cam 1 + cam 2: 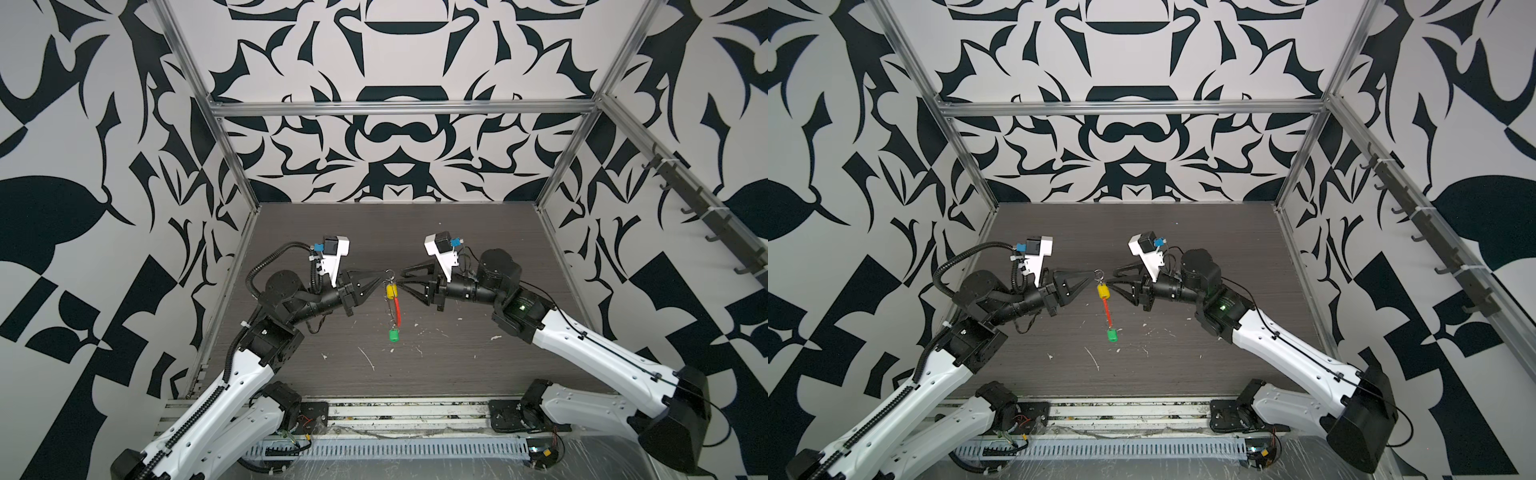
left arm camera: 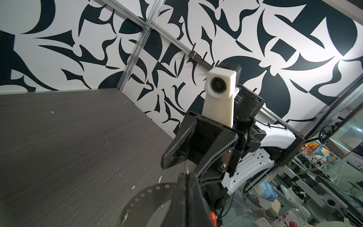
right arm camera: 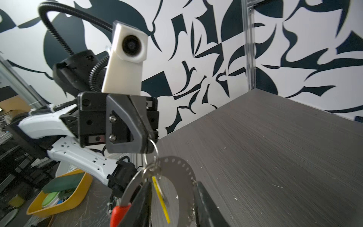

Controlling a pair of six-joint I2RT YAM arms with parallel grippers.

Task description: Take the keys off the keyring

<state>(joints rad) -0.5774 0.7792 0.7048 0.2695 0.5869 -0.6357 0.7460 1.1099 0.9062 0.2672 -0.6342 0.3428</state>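
1. Pinching a small silver ring [image 1: 389,274] right at the tips of the left gripper [image 1: 380,273], jaws fully shut on it.
2. Letting the keyring [image 3: 133,182] dangle straight down below those shut jaws, red sleeve [image 1: 398,309] running along it. Hanging it this way, presumably, to keep hoop and keys off the table [image 1: 332,232] and open to the other arm.
3. Carrying the yellow key [image 1: 391,292] high, just below the pinch. Carrying the green key [image 1: 392,336] at the bottom end, well below the jaws and well clear of the table.
4. Hovering the right gripper [image 1: 400,279] opposite, tip to tip with the left. Jaws partly open, gripping nothing, one fingertip just beside the yellow key. Looking like a line-up for a grab on that key.
5. Getting the full layout only in both top views: both grippers facing each other, green key in sight, hoop edge-on as a thin line.
6. Getting the fine detail only in the right wrist view: ring caught in the shut left tips, the grey hoop's curve, the yellow key edge-on in the gap between the right fingers [image 3: 144,202], not squeezed.
7. Getting little from the left wrist view: right gripper face-on, a sliver of red, both keys hidden.
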